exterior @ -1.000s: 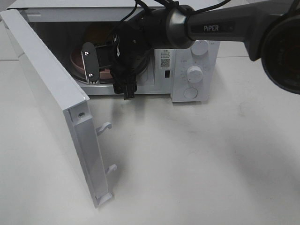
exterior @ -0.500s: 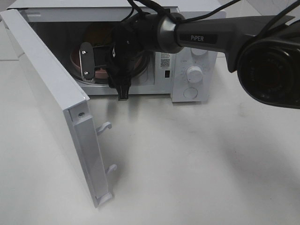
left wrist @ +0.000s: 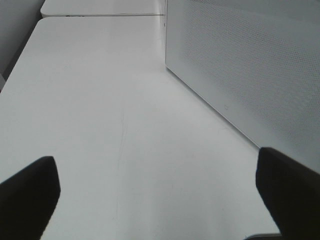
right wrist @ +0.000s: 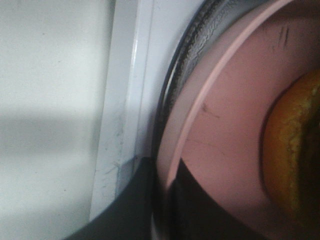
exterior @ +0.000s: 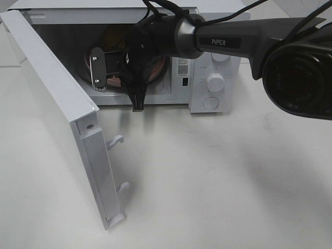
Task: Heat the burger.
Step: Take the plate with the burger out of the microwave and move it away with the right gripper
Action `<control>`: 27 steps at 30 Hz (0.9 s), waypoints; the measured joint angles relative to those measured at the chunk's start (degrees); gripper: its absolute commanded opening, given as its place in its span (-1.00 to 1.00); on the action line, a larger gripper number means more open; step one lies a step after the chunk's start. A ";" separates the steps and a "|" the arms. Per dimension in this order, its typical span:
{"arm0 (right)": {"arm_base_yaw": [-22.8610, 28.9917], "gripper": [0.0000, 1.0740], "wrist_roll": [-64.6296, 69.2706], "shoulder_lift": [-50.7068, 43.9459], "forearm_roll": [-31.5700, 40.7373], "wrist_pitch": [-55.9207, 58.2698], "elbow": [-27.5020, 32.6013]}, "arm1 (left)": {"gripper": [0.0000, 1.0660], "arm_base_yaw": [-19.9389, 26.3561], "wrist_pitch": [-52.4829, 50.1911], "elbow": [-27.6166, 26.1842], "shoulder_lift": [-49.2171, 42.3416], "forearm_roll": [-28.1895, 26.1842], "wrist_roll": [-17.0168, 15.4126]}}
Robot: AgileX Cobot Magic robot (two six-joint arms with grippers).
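Two arms in play. My right gripper (right wrist: 165, 200) reaches into the microwave (exterior: 207, 62) in the upper middle of the frame, fingers clamped on the pink plate (right wrist: 220, 130) rim, probably to seat it on the turntable. The burger (right wrist: 292, 150) sits on that plate inside. A second ago these fingers stood apart. Left gripper (left wrist: 155, 195) idles over the desk (left wrist: 100, 100), fingers apart.

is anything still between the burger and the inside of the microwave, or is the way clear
Nothing visible is in the way. The microwave door hangs wide open, and the burger already sits on the pink plate inside the cavity. The right gripper is pinched on the plate's rim at the opening.
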 measured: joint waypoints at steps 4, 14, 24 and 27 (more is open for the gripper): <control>-0.11 -1.00 -1.38 -0.17 0.46 0.63 0.00 | 0.89 0.00 0.00 0.00 0.00 0.00 0.00; 1.26 -1.00 -6.82 -4.70 0.92 2.35 5.67 | 0.89 0.00 0.00 0.00 0.00 0.00 0.00; 2.06 -1.00 -10.83 -11.00 1.09 -2.98 15.70 | 0.89 0.00 0.00 0.00 0.00 0.00 0.00; 2.06 -1.00 -10.89 -11.75 1.09 -3.61 16.73 | 0.89 0.00 0.00 0.00 0.00 0.00 0.00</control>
